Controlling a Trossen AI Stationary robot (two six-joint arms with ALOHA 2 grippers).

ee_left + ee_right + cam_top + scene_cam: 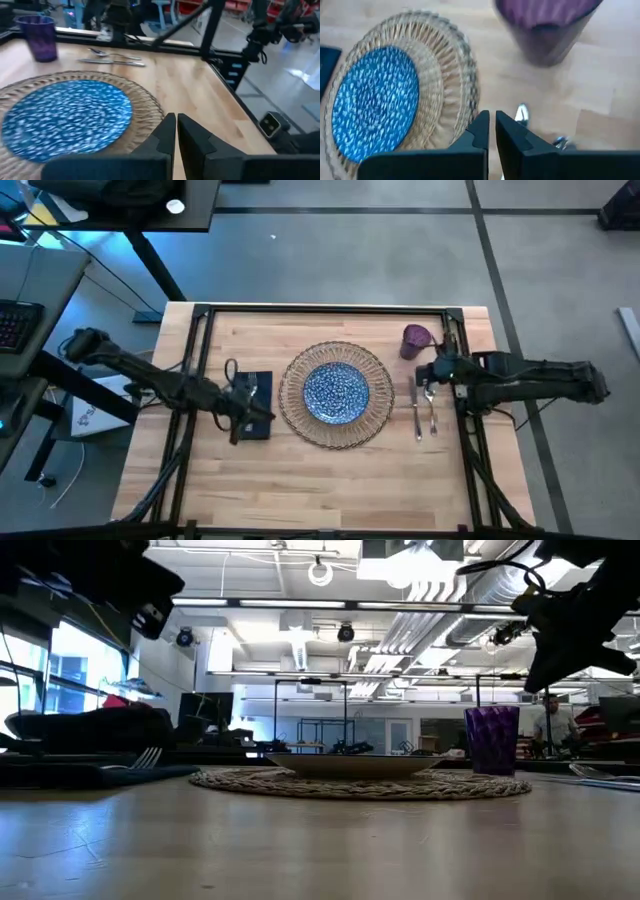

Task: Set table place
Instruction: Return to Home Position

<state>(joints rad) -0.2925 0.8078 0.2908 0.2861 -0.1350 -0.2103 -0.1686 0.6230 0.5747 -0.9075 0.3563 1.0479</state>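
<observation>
The round woven placemat (pixel 335 430) lies mid-table with the blue speckled plate (pixel 336 392) on it. Left of it lies the dark napkin (pixel 262 385) with a fork (pixel 147 756) on top. The purple cup (pixel 416 340) stands upright at the far right of the mat. Two pieces of silver cutlery (pixel 425 412) lie side by side right of the mat. My left gripper (pixel 176 135) hovers shut above the napkin, holding nothing. My right gripper (pixel 491 131) hovers shut above the far ends of the cutlery, near the cup, also holding nothing.
A black rail frame (pixel 320 308) runs along the table's far edge and sides. Bare wood (pixel 320 490) stretches along the near side. Left of the table stands a dark desk with a keyboard (pixel 15 325). A person (pixel 552 725) stands far behind in the room.
</observation>
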